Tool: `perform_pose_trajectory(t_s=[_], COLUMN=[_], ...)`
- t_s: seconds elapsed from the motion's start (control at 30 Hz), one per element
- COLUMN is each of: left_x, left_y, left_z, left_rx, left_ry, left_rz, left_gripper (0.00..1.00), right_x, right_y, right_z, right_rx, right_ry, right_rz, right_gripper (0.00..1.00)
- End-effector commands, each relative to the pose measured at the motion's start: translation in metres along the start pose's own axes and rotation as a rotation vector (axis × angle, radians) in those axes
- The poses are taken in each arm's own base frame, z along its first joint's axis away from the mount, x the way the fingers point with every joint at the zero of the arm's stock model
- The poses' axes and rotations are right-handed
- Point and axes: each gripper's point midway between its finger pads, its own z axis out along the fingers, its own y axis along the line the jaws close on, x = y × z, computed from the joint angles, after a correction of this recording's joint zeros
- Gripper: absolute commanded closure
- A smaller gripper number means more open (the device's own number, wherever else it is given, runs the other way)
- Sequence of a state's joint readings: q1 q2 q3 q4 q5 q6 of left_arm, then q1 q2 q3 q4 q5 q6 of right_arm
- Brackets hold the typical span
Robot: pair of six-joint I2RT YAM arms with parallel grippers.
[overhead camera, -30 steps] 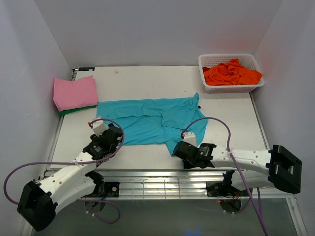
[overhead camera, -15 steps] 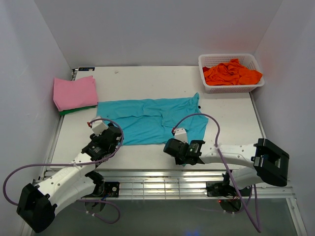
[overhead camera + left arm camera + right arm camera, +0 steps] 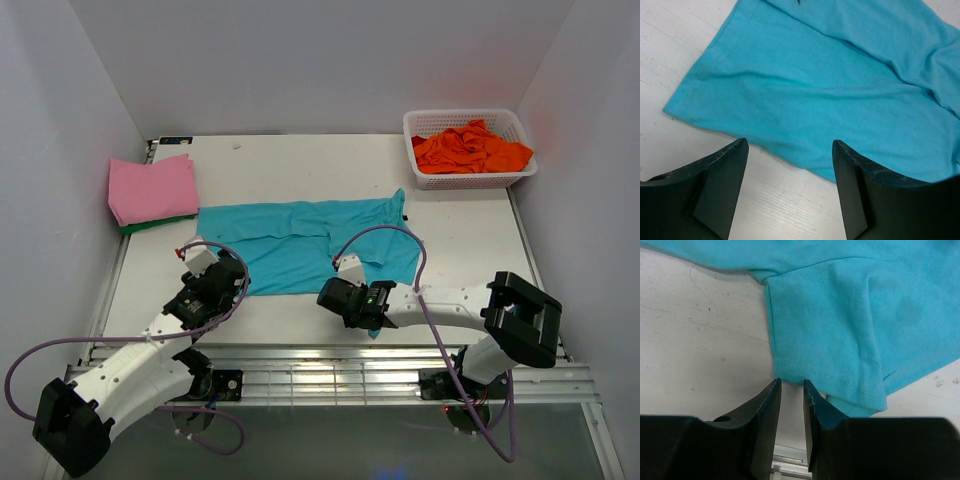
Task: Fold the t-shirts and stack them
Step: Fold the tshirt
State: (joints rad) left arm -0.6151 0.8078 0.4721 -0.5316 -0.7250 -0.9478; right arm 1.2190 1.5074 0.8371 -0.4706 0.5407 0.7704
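Teal t-shirt (image 3: 290, 245) lies flat; left tool (image 3: 790, 145) gapes wide, right tool (image 3: 791, 384) barely parted at its sleeve.

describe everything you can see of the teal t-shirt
The teal t-shirt is soft knit cloth with stitched hems, lying spread and wrinkled on the middle of the table. One sleeve reaches toward the near edge, its hem at the right gripper's narrowly parted tips. The left gripper stands open over its near left hem.

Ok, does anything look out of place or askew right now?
Only the teal t-shirt: it lies rumpled and creased, its near sleeve splayed close to the front edge of the table. Nothing looks spilled or damaged.
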Motion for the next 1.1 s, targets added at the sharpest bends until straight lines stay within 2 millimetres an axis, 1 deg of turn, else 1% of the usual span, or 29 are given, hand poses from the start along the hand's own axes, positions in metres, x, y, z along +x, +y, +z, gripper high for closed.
perform_pose_trajectory(t_s=[0.0,0.07,0.1,0.27,0.37,0.4,0.47,0.6,0.63,0.7,0.73,0.8,0.83,0.87,0.9,0.93,0.97,1.0,1.07], left_x=[-0.008,-0.007,-0.007,-0.008,-0.009,-0.01,-0.01,-0.009,-0.01,-0.008,-0.009,-0.009,-0.008,-0.008,-0.008,-0.007,-0.007,-0.007,-0.006], left_y=[-0.002,-0.001,-0.001,0.0,0.0,0.001,0.001,0.001,0.001,0.001,0.0,0.0,0.001,0.001,0.001,0.001,0.001,0.001,0.001], left_z=[-0.003,-0.004,-0.003,-0.004,-0.005,-0.005,-0.005,-0.005,-0.005,-0.005,-0.005,-0.005,-0.005,-0.004,-0.004,-0.004,-0.004,-0.004,-0.004], left_rx=[0.007,0.008,0.007,0.007,0.008,0.008,0.008,0.007,0.008,0.006,0.007,0.005,0.004,0.003,0.004,0.003,0.003,0.004,0.004], left_ry=[-0.013,-0.012,-0.013,-0.015,-0.019,-0.021,-0.021,-0.021,-0.021,-0.017,-0.019,-0.017,-0.016,-0.015,-0.014,-0.014,-0.012,-0.013,-0.009], left_rz=[-0.014,-0.014,-0.014,-0.013,-0.016,-0.017,-0.019,-0.016,-0.02,-0.016,-0.018,-0.018,-0.016,-0.015,-0.013,-0.012,-0.011,-0.012,-0.005], left_gripper=[0.21,0.22,0.22,0.21,0.22,0.22,0.22,0.22,0.21,0.22,0.22,0.22,0.21,0.22,0.21,0.22,0.21,0.21,0.22], right_x=[-0.02,-0.02,-0.02,-0.014,-0.01,-0.008,-0.009,-0.017,-0.023,-0.025,-0.03,-0.029,-0.026,-0.028,-0.027,-0.023,-0.023,-0.019,-0.017], right_y=[0.01,0.013,0.013,0.015,0.02,0.02,0.024,0.03,0.035,0.039,0.045,0.053,0.056,0.066,0.069,0.072,0.079,0.081,0.089], right_z=[0.001,0.004,0.004,0.014,0.019,0.02,0.021,0.015,0.011,0.006,0.004,0.0,0.002,-0.002,-0.002,0.003,0.001,0.006,0.007], right_rx=[-0.009,-0.011,-0.009,-0.006,-0.022,-0.026,-0.038,-0.055,-0.071,-0.08,-0.089,-0.107,-0.107,-0.126,-0.127,-0.12,-0.132,-0.127,-0.138], right_ry=[-0.068,-0.07,-0.067,-0.05,-0.038,-0.036,-0.038,-0.046,-0.056,-0.051,-0.054,-0.043,-0.032,-0.039,-0.035,-0.02,-0.021,-0.004,0.006], right_rz=[0.003,-0.005,-0.011,-0.028,-0.037,-0.044,-0.046,-0.058,-0.063,-0.077,-0.079,-0.109,-0.118,-0.131,-0.142,-0.155,-0.157,-0.172,-0.18], right_gripper=[0.69,0.69,0.66,0.66,0.79,0.87,0.92,0.92,0.92,0.92,0.92,0.91,0.91,0.91,0.91,0.91,0.9,0.88,0.84])
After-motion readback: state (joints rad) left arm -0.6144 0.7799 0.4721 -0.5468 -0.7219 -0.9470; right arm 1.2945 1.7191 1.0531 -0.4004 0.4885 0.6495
